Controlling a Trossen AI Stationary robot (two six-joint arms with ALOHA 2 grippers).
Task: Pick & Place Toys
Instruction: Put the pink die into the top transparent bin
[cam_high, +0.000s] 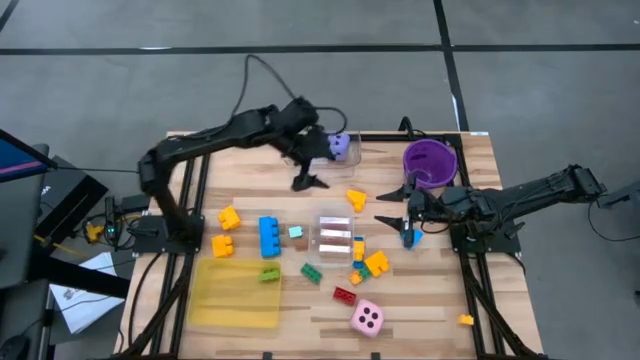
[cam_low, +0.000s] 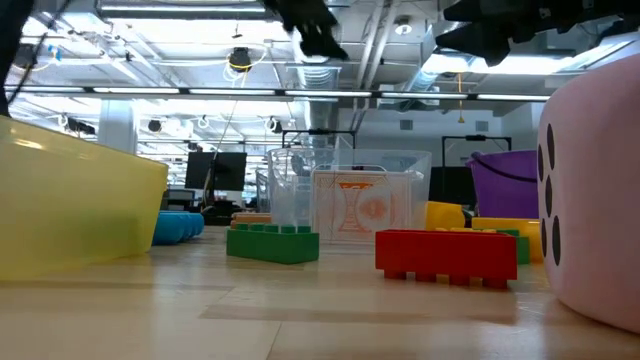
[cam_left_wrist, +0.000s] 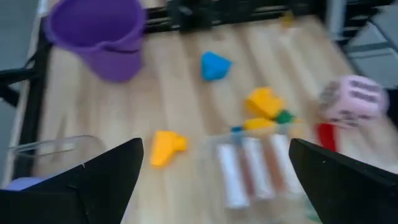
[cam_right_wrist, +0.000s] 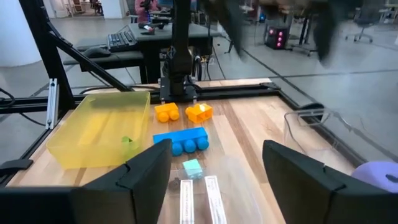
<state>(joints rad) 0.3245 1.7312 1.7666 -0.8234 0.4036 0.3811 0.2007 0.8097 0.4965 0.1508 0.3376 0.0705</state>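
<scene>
Two arms hover over the wooden counter (cam_high: 430, 290), each with jaws spread and nothing between them. The left gripper (cam_high: 308, 181) hangs at the far side, just beside the purple dotted die (cam_high: 341, 146) in a clear box; the yellow plastic wedge (cam_high: 356, 199) lies nearest it — toward the right arm. The right gripper (cam_high: 397, 206) stands by the round purple bowl (cam_high: 430, 160), with a small blue plastic shape (cam_high: 409, 237) close below it — probably the easier pick.

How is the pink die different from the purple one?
The pink die lies on bare wood at the table's near edge; the purple die sits at the far edge inside a clear box. The pink one shows dark dots; the purple one's dots are unclear. Both are rounded cubes.
</scene>
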